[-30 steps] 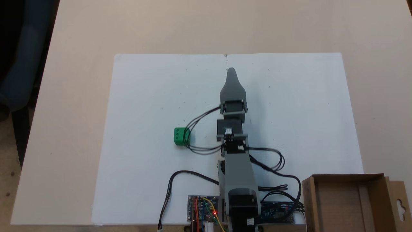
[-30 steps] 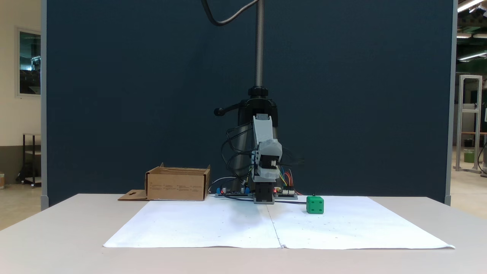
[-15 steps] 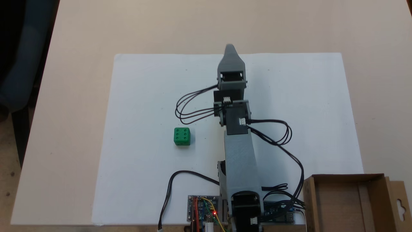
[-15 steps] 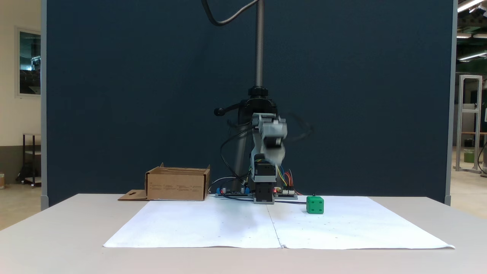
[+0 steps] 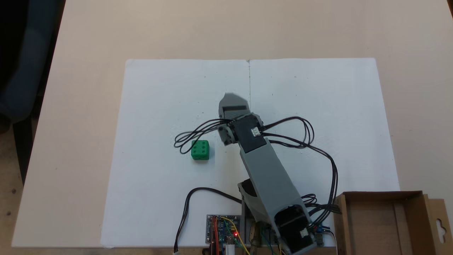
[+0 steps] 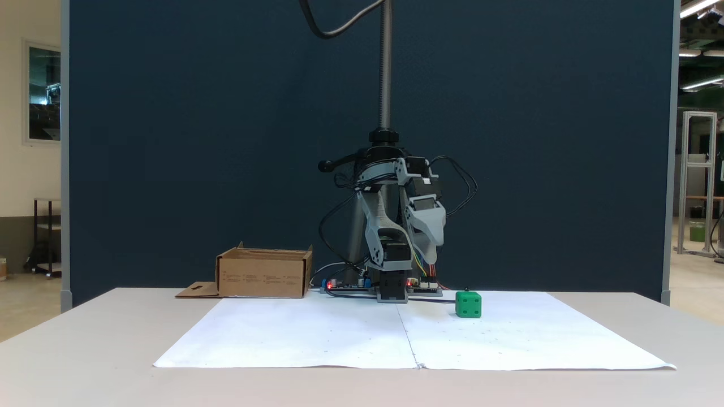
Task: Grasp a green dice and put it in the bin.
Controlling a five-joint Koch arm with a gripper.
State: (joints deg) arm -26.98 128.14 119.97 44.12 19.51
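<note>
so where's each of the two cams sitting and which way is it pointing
A fixed view: high above the table, looking down on the white paper; it sees the arm from base to gripper, top side up.
A fixed view: low at the table's far edge, facing the arm's front with the dark panel behind; the gripper hangs above the paper.
Shared: both fixed views show the green dice and the bin, left and right mirrored.

Matt green plastic dice (image 5: 200, 149), brown cardboard bin (image 5: 384, 223), white paper sheet (image 5: 159, 106).
</note>
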